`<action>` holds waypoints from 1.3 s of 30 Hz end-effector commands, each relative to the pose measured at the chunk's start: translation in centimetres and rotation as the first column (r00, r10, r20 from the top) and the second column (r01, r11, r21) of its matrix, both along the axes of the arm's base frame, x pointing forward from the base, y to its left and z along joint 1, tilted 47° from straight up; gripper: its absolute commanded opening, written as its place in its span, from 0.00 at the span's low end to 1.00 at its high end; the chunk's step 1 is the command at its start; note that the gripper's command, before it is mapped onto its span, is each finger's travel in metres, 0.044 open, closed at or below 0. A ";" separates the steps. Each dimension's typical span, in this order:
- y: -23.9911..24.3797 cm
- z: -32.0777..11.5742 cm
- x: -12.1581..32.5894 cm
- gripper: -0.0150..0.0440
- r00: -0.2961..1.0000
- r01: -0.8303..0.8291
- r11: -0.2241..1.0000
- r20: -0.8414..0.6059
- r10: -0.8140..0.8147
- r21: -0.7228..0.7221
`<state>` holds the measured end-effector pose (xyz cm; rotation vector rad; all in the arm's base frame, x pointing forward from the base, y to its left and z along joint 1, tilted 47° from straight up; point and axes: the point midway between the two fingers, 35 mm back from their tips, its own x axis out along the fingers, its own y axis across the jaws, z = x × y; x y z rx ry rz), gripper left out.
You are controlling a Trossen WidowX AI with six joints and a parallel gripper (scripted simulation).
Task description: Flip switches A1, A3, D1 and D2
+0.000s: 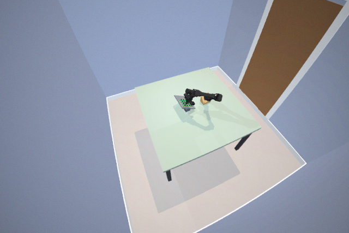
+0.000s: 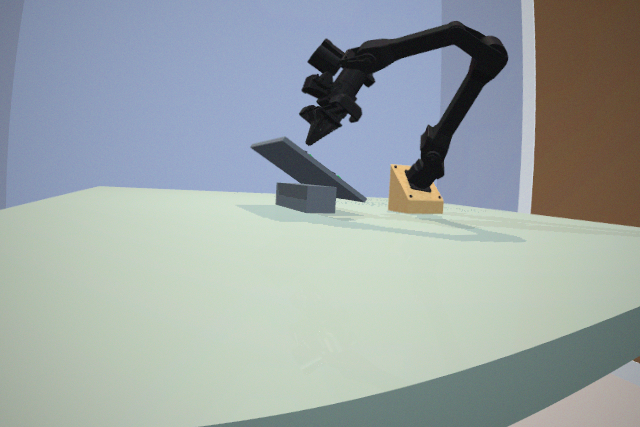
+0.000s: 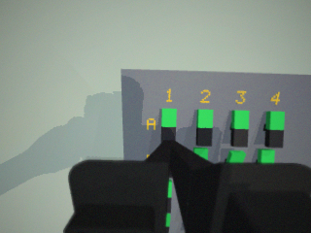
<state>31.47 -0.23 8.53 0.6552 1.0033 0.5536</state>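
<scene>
The grey panel (image 1: 178, 97) (image 2: 294, 161) (image 3: 133, 141) is tilted, with rows of green and black switches. In the wrist view switch A1 (image 3: 169, 118) and switch A3 (image 3: 240, 120) each show a green half on the far side and a black half on the near side. Switch A2 (image 3: 205, 118) and switch A4 (image 3: 275, 121) look alike. My gripper (image 2: 309, 143) (image 3: 168, 145) is shut and empty. Its tips are just above the panel, in the wrist view over the near edge of A1's black half. D1 and D2 cannot be made out behind the fingers.
The panel rests on a dark grey block (image 2: 305, 198) on the pale green table (image 1: 180, 140) (image 2: 206, 282). The arm's orange base (image 1: 204, 100) (image 2: 413, 203) stands close to the panel's near edge. The fingers hide much of rows B to D in the wrist view.
</scene>
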 end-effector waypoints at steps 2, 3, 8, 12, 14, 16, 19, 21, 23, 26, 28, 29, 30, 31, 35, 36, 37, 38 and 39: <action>0.3 -0.3 0.2 0.25 1.000 0.005 1.000 -0.003 -0.005 -0.001; 0.4 -0.4 0.3 0.25 1.000 0.005 1.000 -0.003 -0.005 -0.001; 0.9 -0.8 0.6 0.25 1.000 0.005 1.000 -0.003 -0.005 -0.001; 0.9 -0.9 0.6 0.25 1.000 0.005 1.000 -0.003 -0.005 0.000; 0.9 -0.9 0.6 0.25 1.000 0.005 1.000 -0.003 -0.005 0.000; 0.9 -0.9 0.6 0.25 1.000 0.005 1.000 -0.003 -0.005 0.000; 0.9 -0.9 0.6 0.25 1.000 0.005 1.000 -0.003 -0.005 0.000; 0.9 -0.9 0.6 0.25 1.000 0.005 1.000 -0.003 -0.005 0.000; 0.9 -0.9 0.6 0.25 1.000 0.005 1.000 -0.003 -0.005 0.000; 0.9 -0.9 0.6 0.25 1.000 0.005 1.000 -0.003 -0.005 0.000; 0.9 -0.9 0.6 0.25 1.000 0.005 1.000 -0.003 -0.005 0.000; 0.9 -0.9 0.6 0.25 1.000 0.005 1.000 -0.003 -0.005 0.000; 0.9 -0.9 0.6 0.25 1.000 0.005 1.000 -0.003 -0.005 0.000; 0.9 -0.9 0.6 0.25 1.000 0.005 1.000 -0.003 -0.005 0.000; 1.0 -0.9 0.6 0.25 1.000 0.005 1.000 -0.003 -0.005 0.000; 1.0 -1.0 0.6 0.25 1.000 0.005 1.000 -0.003 -0.005 0.000; 1.0 -1.0 0.7 0.25 1.000 0.005 1.000 -0.003 -0.005 0.000; 1.0 -1.0 0.7 0.25 1.000 0.005 1.000 -0.003 -0.005 0.000; 1.0 -1.0 0.7 0.25 1.000 0.005 1.000 -0.003 -0.005 0.000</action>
